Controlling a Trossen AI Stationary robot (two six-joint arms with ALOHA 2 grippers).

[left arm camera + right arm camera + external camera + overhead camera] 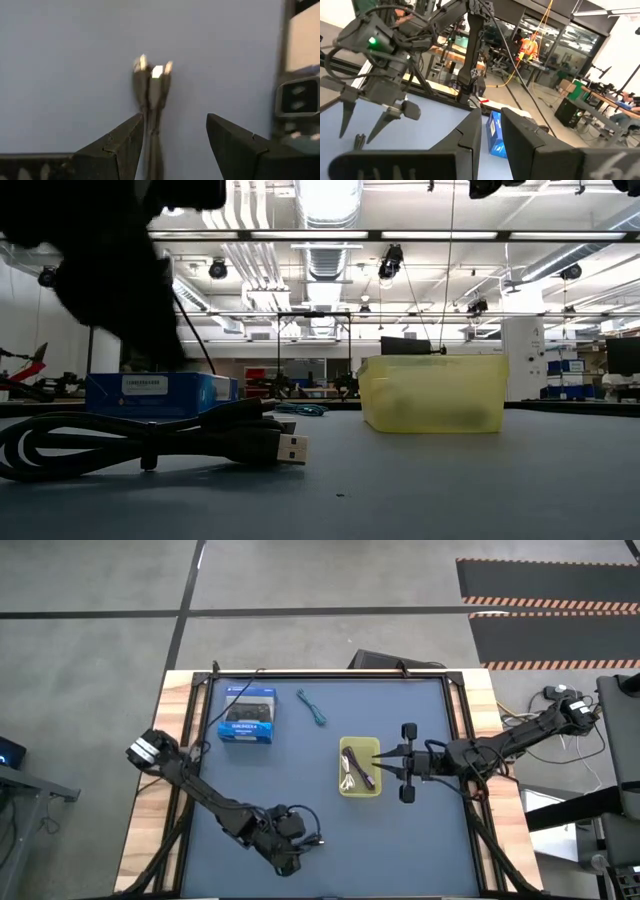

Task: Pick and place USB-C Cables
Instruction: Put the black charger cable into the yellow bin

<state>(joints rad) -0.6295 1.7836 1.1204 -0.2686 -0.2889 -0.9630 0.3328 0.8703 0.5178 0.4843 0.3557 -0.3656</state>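
Observation:
The black USB cable [150, 442] lies bundled on the blue mat by the near edge, its plugs [152, 70] side by side. My left gripper [175, 117] points down just above it, open, a finger on either side of the bundle [310, 835]. A white cable [350, 780] and a dark purple one [363, 770] lie in the yellow bin [345, 745]. The teal cable [313, 708] lies on the mat beyond the bin. My right gripper [381, 762] is level at the bin's right rim, narrowly open and holding nothing.
A blue box [247, 717] showing a game controller sits at the far left of the mat. Raised black rails [330, 673] frame the mat. The yellow bin [432, 392] stands mid-table, with bare mat to its left and toward the near edge.

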